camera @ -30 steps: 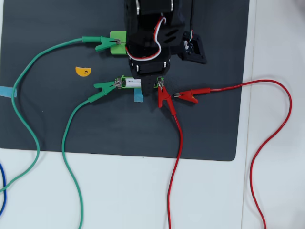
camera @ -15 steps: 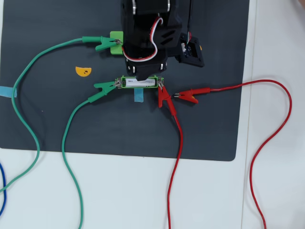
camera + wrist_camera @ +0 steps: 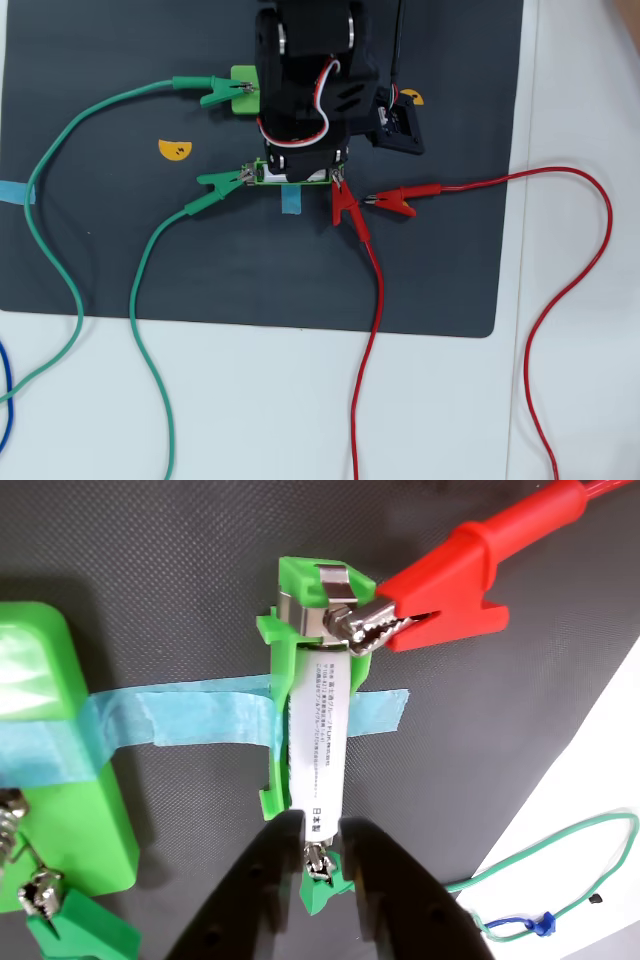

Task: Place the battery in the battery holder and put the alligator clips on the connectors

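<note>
We see the battery (image 3: 318,748) lying in the green battery holder (image 3: 272,798). Our gripper (image 3: 320,830) stands slightly apart around its end; pulling carelessly could knock the green alligator clip (image 3: 440,590) off.

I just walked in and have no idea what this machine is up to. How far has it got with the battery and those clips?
Nearly finished, it seems. The battery lies in the green holder. A red clip bites the connector at one end. At the other end the gripper straddles a green clip; letting go looks like what's left. Another red clip lies loose.
</note>
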Action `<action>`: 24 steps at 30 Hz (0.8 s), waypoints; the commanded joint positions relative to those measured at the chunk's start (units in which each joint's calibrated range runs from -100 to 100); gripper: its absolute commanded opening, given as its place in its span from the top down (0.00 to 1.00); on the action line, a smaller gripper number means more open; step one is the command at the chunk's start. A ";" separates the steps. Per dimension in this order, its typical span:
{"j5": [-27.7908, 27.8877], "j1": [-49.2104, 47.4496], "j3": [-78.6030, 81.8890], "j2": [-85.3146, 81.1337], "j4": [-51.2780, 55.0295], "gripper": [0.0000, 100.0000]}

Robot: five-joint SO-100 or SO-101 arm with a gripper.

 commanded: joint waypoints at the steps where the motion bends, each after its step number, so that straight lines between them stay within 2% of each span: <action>1: 1.46 0.85 -0.47 0.60 -0.61 0.99; 9: 1.92 4.69 -0.82 3.41 -5.08 0.99; 24: 1.92 4.59 -0.38 3.49 -5.33 0.99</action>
